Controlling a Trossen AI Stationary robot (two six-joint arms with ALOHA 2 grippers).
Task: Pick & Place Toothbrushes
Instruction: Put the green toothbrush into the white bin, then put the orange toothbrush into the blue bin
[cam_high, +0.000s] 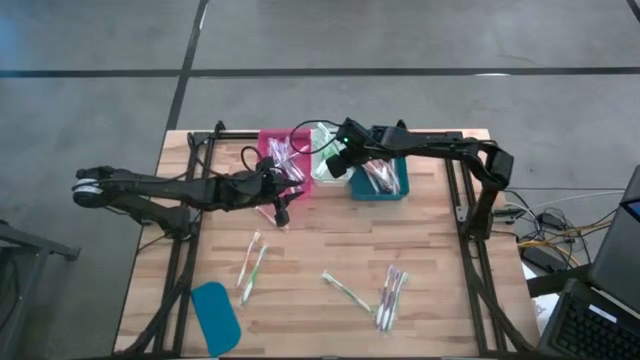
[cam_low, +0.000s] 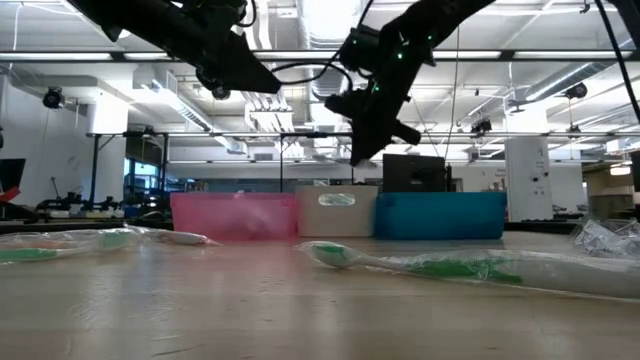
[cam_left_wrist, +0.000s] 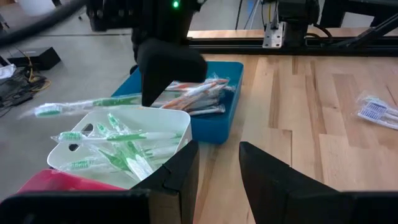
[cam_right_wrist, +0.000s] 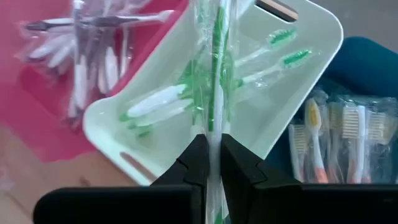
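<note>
Three bins stand in a row at the table's far edge: pink, white and teal, each with wrapped toothbrushes inside. My right gripper hangs over the white bin, shut on a green toothbrush in clear wrap. From the left wrist view that toothbrush sticks out sideways from my right gripper. My left gripper stands open with nothing between its fingers, just near of the pink bin. More toothbrushes lie on the table. My right gripper pinches the wrapped green toothbrush by its handle between its two fingers. The fingers slant down from above and lie across the toothbrush. The toothbrush is lifted clear and hangs roughly level above the white bin, its head end away from the fingers.
A flat teal lid lies at the table's near left corner. Black frame rails run along the table's left, right and far sides. Bare wood lies between the bins and the loose toothbrushes.
</note>
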